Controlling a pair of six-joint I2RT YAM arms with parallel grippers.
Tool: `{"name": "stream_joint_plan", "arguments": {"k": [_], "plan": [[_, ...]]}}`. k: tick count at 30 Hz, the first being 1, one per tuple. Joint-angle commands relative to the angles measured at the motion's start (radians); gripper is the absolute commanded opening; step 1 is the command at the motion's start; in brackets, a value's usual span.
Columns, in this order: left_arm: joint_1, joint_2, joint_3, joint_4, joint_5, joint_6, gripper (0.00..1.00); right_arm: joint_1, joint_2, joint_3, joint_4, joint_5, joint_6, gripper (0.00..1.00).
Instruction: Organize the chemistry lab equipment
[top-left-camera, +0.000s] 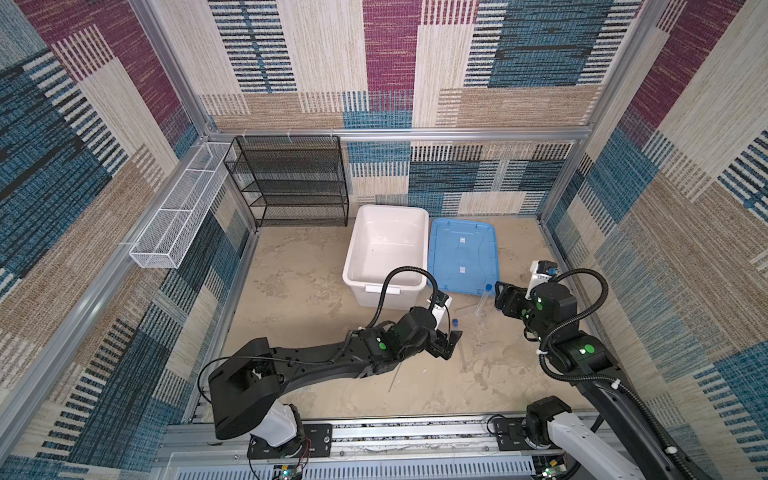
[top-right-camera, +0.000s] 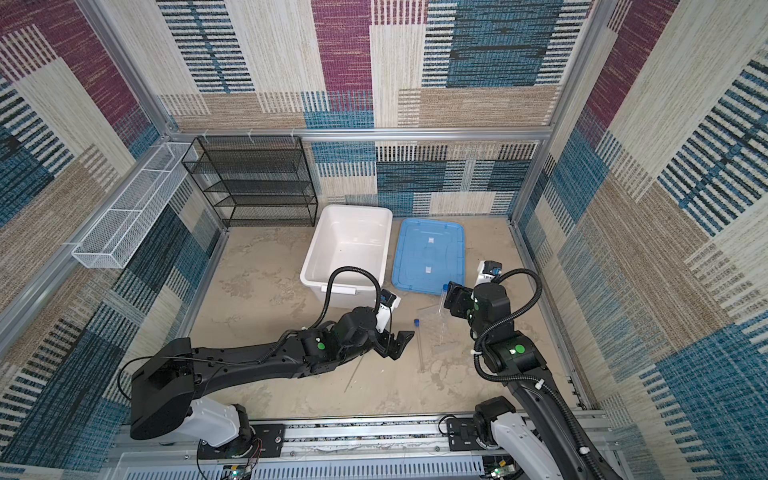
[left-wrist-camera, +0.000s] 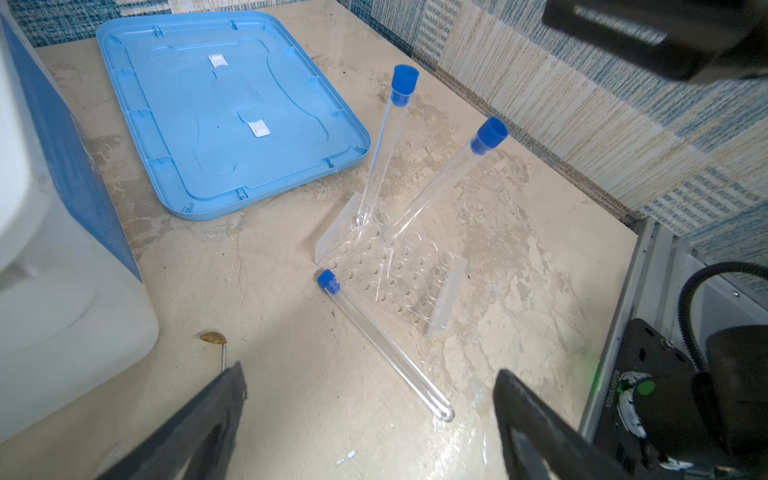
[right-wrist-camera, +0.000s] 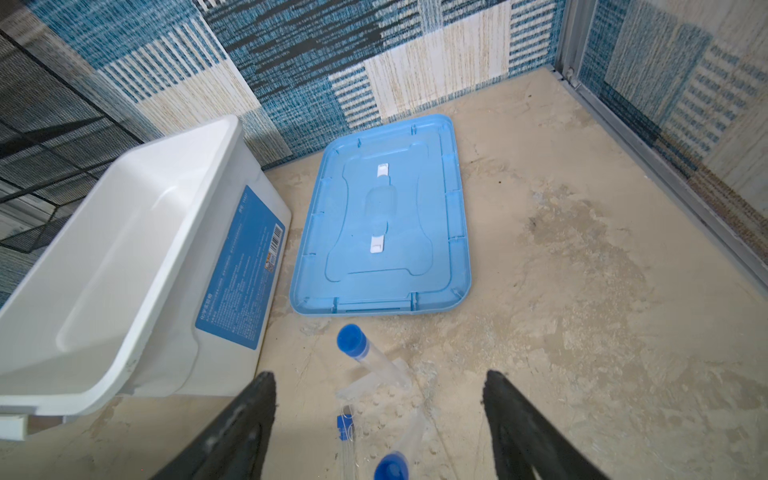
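A clear tube rack (left-wrist-camera: 395, 278) stands on the table in front of the blue lid. Two blue-capped tubes lean in it, one (left-wrist-camera: 384, 153) at its far corner and one (left-wrist-camera: 449, 183) beside it. A third tube (left-wrist-camera: 386, 345) lies flat on the table against the rack's side, also visible in both top views (top-left-camera: 461, 347) (top-right-camera: 420, 347). The rod's spoon tip (left-wrist-camera: 214, 337) lies by the white tub. My left gripper (left-wrist-camera: 370, 374) (top-left-camera: 452, 345) is open just short of the lying tube's closed end. My right gripper (right-wrist-camera: 378, 374) (top-left-camera: 498, 296) hangs open above the rack, holding nothing.
The white tub (top-left-camera: 353, 282) stands open at the back middle, its blue lid (top-left-camera: 461, 257) flat to its right. A black mesh shelf (top-left-camera: 291, 183) stands at the back left and a white wire basket (top-left-camera: 178, 216) hangs on the left wall. The rod (top-left-camera: 394, 380) lies under my left arm.
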Motion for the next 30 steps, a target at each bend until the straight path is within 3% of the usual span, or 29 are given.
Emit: {"name": "stream_joint_plan", "arguments": {"k": [1,4,10,13,23,30], "plan": [[-0.009,0.053,0.056,-0.132,-0.01,0.037,0.9,0.002,0.009,0.04,-0.018,-0.04,0.006,0.86],[-0.028,0.126,0.132,-0.233,-0.018,0.049,0.88,-0.001,0.022,0.06,-0.036,-0.051,-0.006,1.0],[-0.051,0.309,0.33,-0.457,-0.039,0.019,0.8,-0.005,0.008,0.046,-0.042,-0.055,-0.006,0.99],[-0.053,0.372,0.386,-0.496,-0.024,-0.005,0.76,-0.007,-0.02,0.034,-0.035,-0.035,-0.005,0.99],[-0.053,0.531,0.562,-0.601,0.0,0.001,0.76,-0.009,-0.083,0.013,-0.052,0.036,-0.02,0.99],[-0.053,0.584,0.639,-0.697,-0.056,-0.032,0.65,-0.009,-0.125,-0.012,-0.052,0.051,-0.027,0.99]]}}
